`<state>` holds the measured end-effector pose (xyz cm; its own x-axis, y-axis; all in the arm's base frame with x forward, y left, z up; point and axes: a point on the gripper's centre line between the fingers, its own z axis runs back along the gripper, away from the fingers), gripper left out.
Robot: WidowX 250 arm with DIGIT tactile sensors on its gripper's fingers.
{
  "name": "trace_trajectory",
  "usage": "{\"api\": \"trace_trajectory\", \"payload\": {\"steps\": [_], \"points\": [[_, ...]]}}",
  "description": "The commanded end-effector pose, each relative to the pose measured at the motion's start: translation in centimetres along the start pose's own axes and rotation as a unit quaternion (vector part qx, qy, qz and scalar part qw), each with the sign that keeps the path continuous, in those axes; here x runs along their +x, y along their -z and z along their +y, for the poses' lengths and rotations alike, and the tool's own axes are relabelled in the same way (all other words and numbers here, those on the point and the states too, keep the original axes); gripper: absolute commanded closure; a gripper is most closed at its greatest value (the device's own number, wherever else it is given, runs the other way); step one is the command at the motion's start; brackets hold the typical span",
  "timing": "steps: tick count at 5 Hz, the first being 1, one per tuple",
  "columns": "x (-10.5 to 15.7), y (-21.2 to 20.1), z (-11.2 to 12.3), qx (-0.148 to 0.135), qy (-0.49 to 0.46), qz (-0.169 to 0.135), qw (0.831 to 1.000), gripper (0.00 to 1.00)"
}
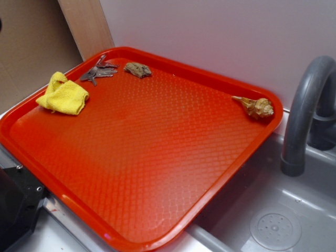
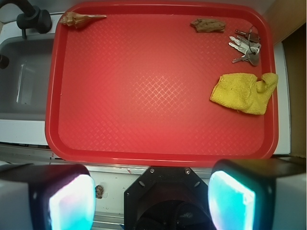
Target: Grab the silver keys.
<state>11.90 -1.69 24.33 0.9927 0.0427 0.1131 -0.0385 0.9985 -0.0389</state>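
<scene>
Thin dull silver keys (image 2: 246, 47) fan near the dimpled red tray's (image 2: 144, 148) corner rim; the gripper (image 2: 151, 196) hangs wide apart, probably outside the tray.

I'm working at a toy kitchen counter. A grey sink (image 1: 273, 210) with a curved faucet (image 1: 304, 110) sits beside my red tray (image 1: 131, 210).

The gripper (image 2: 151, 194) has two black fingers (image 2: 45, 196) faced with glowing cyan pads, flanking a black octagonal mount bearing two screws.
</scene>
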Motion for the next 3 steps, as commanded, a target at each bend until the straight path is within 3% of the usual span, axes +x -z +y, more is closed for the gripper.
{"api": "trace_trajectory", "payload": {"steps": [1,2,3], "points": [[0.0,0.0,0.0,0.0,0.0,0.0,1.0,0.0],[4.7,3.1,4.4,0.056,-0.055,0.008,0.997,0.0],[7.4,4.4,7.2,0.07,-0.071,0.012,0.995,0.0]]}}
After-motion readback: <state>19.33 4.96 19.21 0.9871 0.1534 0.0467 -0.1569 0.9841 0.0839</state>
